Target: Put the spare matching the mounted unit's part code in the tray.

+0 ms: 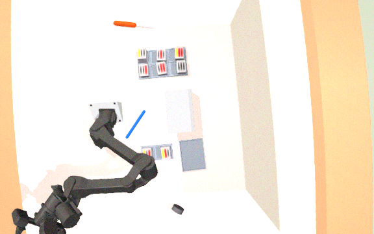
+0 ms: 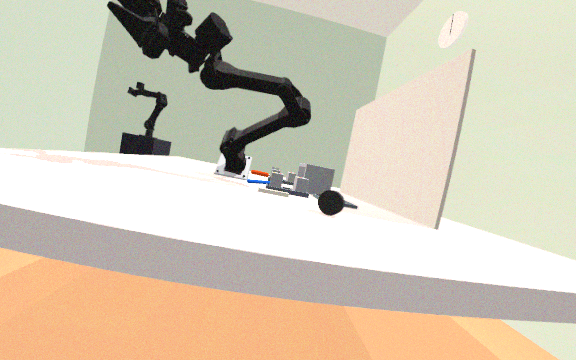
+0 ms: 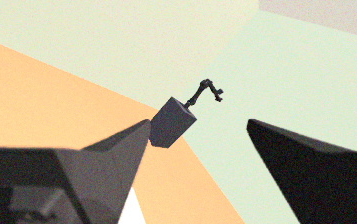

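Tool point(image 3: 199, 150) stood spread, gripping nothing, raised well away from the counter point(image 1: 60, 81). Spares point(image 1: 162, 62), small, rigid, probably light blocks in their rack, looked best pinched across opposite sides.

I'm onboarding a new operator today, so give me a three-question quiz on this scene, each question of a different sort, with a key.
1. True or false: the gripper is shut on a spare.
2. Multiple choice: how many spares sit in the larger rack in the top view? A) two B) four C) six
3. Fill in: the blue stick lies between the arm's base and the ____ block.

Key
1. False: its fingers stand wide apart with nothing between them.
2. C
3. white
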Controlling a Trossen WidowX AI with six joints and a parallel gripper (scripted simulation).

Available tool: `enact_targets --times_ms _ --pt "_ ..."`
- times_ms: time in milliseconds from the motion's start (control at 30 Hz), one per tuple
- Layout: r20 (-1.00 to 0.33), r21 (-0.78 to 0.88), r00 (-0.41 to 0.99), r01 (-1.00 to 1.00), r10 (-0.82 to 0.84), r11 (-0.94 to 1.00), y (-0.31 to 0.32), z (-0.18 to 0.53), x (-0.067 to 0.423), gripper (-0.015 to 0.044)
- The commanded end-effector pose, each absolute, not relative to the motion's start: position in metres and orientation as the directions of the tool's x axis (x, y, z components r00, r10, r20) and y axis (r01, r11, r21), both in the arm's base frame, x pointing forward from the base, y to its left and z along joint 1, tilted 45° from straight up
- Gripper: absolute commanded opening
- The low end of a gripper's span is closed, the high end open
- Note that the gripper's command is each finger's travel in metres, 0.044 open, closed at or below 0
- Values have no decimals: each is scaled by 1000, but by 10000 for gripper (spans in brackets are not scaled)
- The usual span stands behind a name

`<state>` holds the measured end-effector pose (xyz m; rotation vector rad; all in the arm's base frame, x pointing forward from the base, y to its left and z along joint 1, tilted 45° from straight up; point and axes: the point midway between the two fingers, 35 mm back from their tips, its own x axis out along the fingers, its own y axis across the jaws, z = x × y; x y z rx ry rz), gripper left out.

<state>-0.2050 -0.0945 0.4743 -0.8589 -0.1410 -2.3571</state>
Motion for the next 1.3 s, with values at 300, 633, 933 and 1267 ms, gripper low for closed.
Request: enact_targets --times_ms 300,633,933,1267 --pt "606 -93 -589 615 -535 -783 -102 475 -205 440" --pt "546 2 -505 799 -669 -602 -164 476 -197 440" --pt "479 76 -370 921 -796 -382 -228 476 -164 440" --pt "390 148 -166 982 -905 -117 -293 473 -98 440"
